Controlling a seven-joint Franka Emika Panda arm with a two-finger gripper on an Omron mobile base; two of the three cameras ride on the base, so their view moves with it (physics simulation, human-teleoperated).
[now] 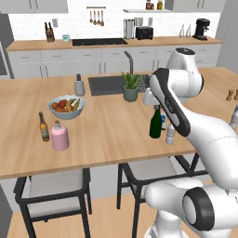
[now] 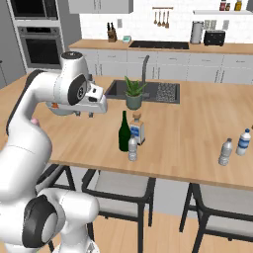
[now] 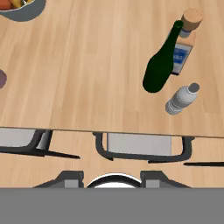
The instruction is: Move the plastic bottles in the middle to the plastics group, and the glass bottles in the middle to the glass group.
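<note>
Three bottles stand together in the middle, near the counter's front edge. They are a tall dark green wine bottle [image 1: 156, 123] [image 2: 124, 132] [image 3: 159, 65], a squarish blue-labelled bottle with a tan stopper [image 2: 137, 128] [image 3: 186, 39], and a small clear plastic bottle [image 1: 170, 134] [image 2: 133, 148] [image 3: 181, 99]. The glass group, a brown beer bottle [image 1: 43, 127] and a pink flask [image 1: 59, 135], is at the left. Two pale plastic bottles [image 2: 226, 151] [image 2: 243, 142] stand at the right. My gripper [image 2: 86, 114] [image 3: 111, 177] hangs above the counter, left of the middle bottles, open and holding nothing.
A fruit bowl [image 1: 66, 107] [image 3: 22, 8] sits behind the glass group. A potted plant [image 1: 130, 87] [image 2: 133, 94] and the sink [image 1: 107, 84] lie behind the middle bottles. Two brown shakers [image 1: 232, 95] are at the far right. Dark stools [image 3: 138, 146] stand under the counter's front edge.
</note>
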